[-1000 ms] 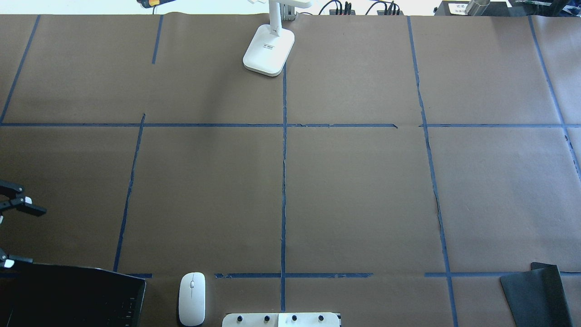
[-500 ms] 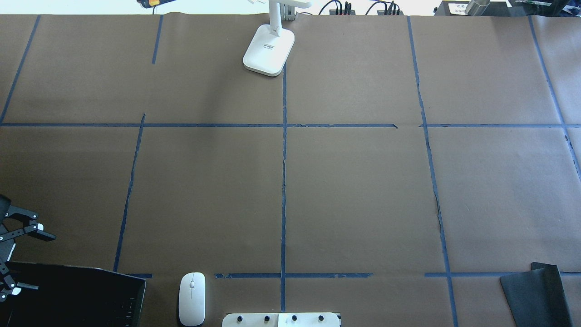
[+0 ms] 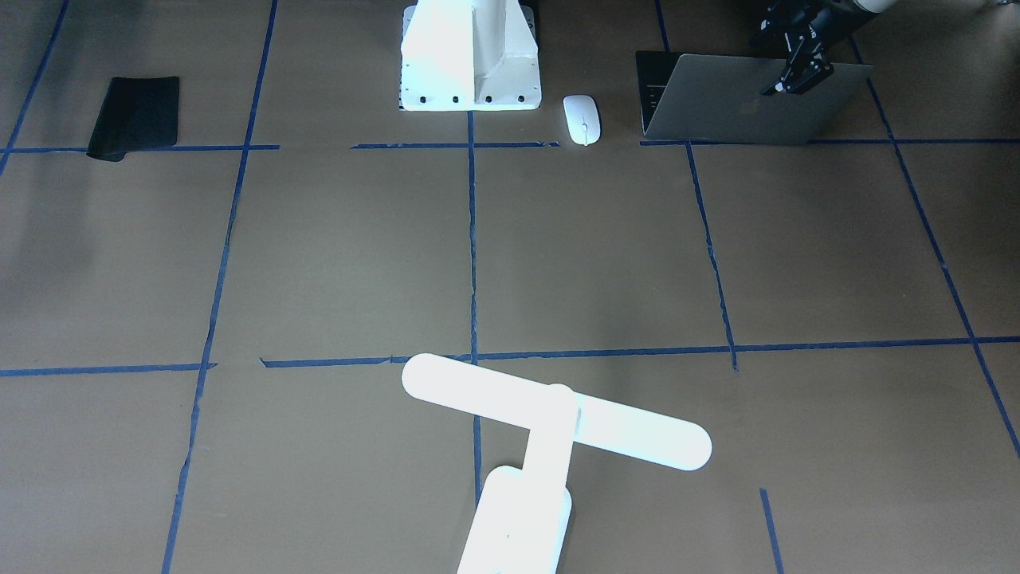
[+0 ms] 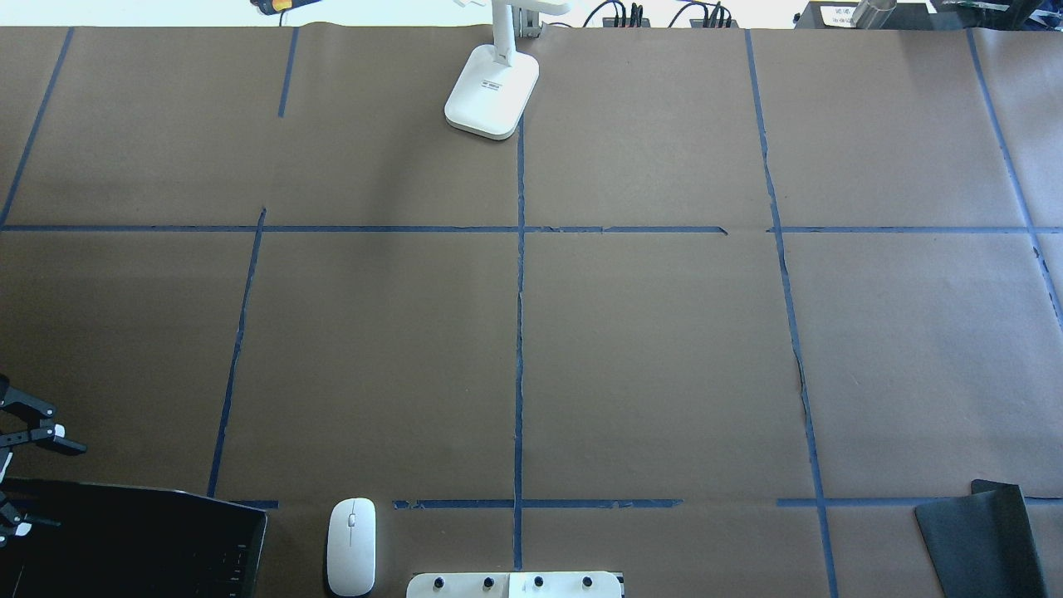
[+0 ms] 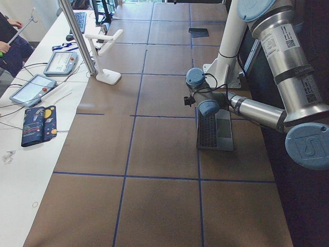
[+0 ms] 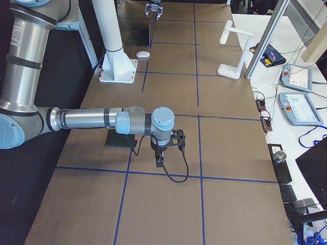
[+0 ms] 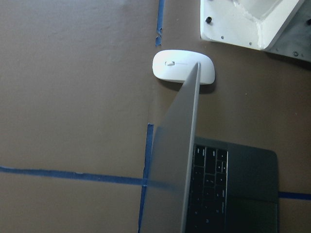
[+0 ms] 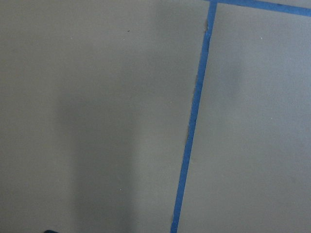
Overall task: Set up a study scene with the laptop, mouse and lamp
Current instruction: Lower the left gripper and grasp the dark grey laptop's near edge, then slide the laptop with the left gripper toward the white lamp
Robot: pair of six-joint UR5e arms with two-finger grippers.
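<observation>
The grey laptop (image 3: 717, 112) stands open near the robot's base, its lid with the apple logo facing away from the robot; it also shows in the overhead view (image 4: 141, 540). My left gripper (image 3: 801, 80) is open at the lid's upper edge, one finger on each side in the overhead view (image 4: 50, 487). The left wrist view shows the lid (image 7: 177, 160) edge-on, with no fingers in it. The white mouse (image 4: 350, 546) lies beside the laptop. The white lamp (image 3: 554, 418) stands at the far middle. My right gripper (image 6: 159, 159) points down over bare paper; it is open.
A white flanged pedestal (image 3: 470, 64) stands next to the mouse. A black floppy mat (image 4: 980, 536) lies at the near right, under my right arm. Blue tape lines (image 4: 519, 332) mark squares on the brown paper. Tablets and cables lie beyond the far edge.
My open left gripper has moved toward the near edge, onto the laptop's lid edge, then slightly back to the left. Laptop, mouse and lamp have not moved.
</observation>
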